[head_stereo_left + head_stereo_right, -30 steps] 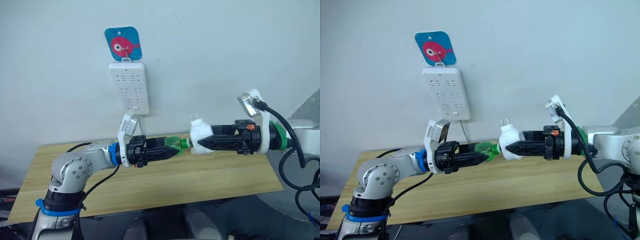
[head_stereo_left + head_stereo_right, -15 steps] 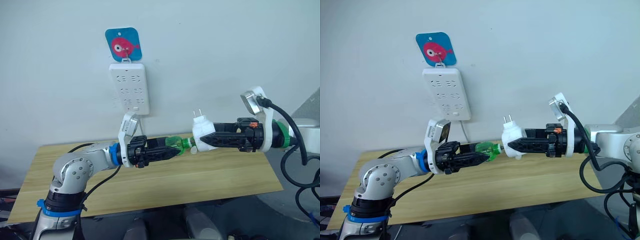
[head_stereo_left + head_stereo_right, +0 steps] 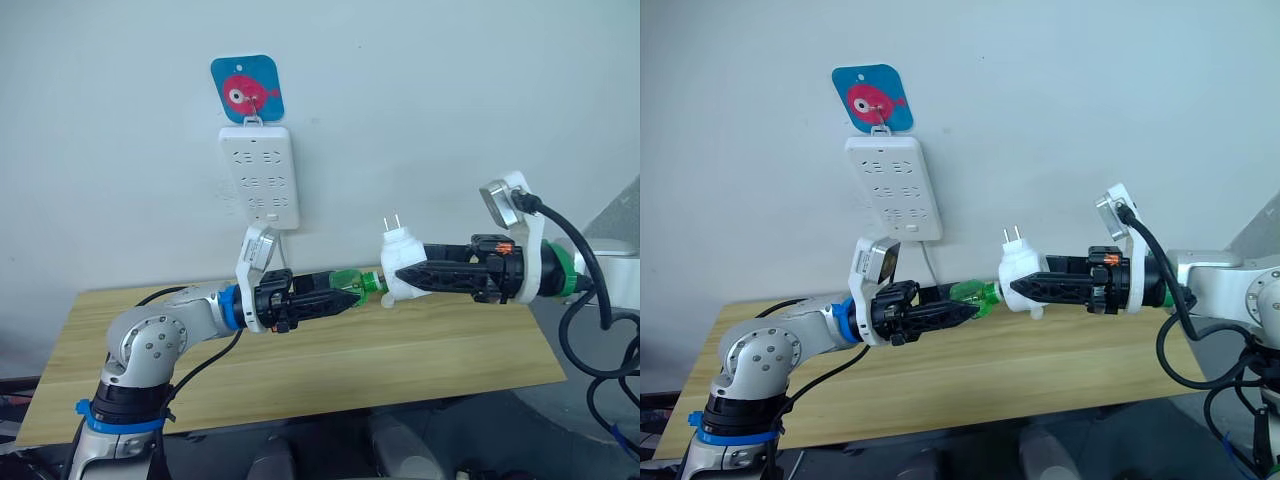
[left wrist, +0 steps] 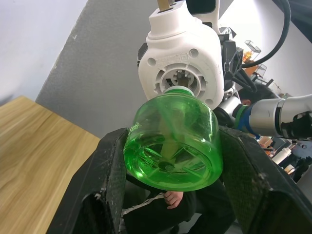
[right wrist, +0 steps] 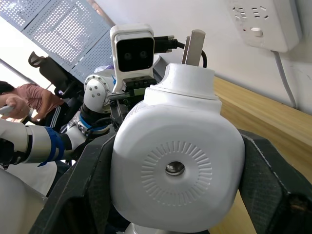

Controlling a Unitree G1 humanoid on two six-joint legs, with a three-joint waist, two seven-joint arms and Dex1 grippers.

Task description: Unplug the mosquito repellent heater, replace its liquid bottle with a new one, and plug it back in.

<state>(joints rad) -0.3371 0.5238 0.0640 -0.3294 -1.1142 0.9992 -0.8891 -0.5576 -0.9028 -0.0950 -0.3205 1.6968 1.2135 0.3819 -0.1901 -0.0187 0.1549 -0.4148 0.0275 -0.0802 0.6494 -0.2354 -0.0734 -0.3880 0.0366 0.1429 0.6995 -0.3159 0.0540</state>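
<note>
The small rounded white plastic mosquito repellent heater (image 3: 401, 268) was held in the air above the light wooden table (image 3: 300, 375), in front of the white wall, with its two metal prongs pointing up. The right gripper (image 3: 1025, 285) had its two black fingers pressed against the sides of the heater body. The left gripper (image 3: 345, 297) had its fingers pinching the translucent green plastic liquid bottle (image 3: 352, 284) by its wide base, as the left wrist view showed clearly (image 4: 171, 146).

Compared with half a second before, the heater was a little closer to the bottle, and the gap that had opened between them looked closed again. One second before they were also close together. In the left wrist view the neck of the bottle met the round socket on the underside of the heater. From these pictures I could not tell if the thread was engaged or if the bottle only touched the opening.

My judgement is that the robot was in the middle step, seating or turning the bottle at the heater. The long white power strip (image 3: 260, 176) hung on the wall under a blue square hook plate (image 3: 246, 88) with a pink fish, well apart from both grippers, so plugging in was not yet done.
</note>
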